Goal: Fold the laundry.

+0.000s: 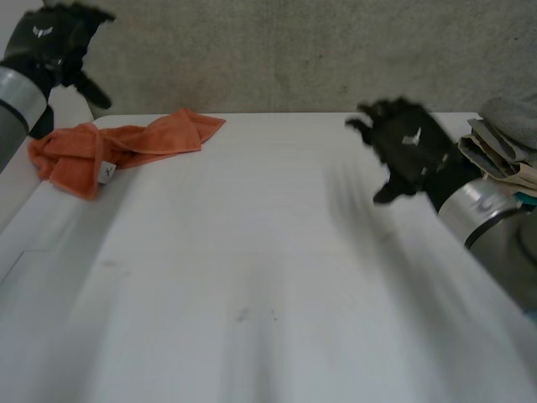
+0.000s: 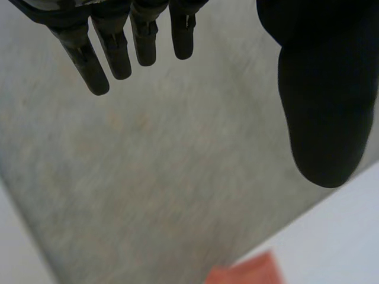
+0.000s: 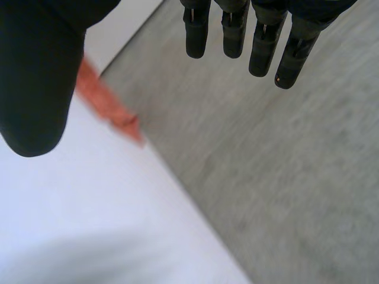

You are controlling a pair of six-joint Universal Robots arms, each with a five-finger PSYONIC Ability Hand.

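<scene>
A crumpled orange cloth with a small white tag lies at the far left of the white table. My left hand hangs in the air above and in front of the cloth's left end, apart from it, fingers straight and empty. A corner of the orange cloth lies well beyond its thumb. My right hand hovers over the table's right side, open and holding nothing, far from the cloth. Its wrist view has the fingers spread, with a strip of the orange cloth past the thumb.
A stack of folded grey and beige laundry sits at the table's right edge, just behind my right arm. A grey concrete wall runs along the table's back edge.
</scene>
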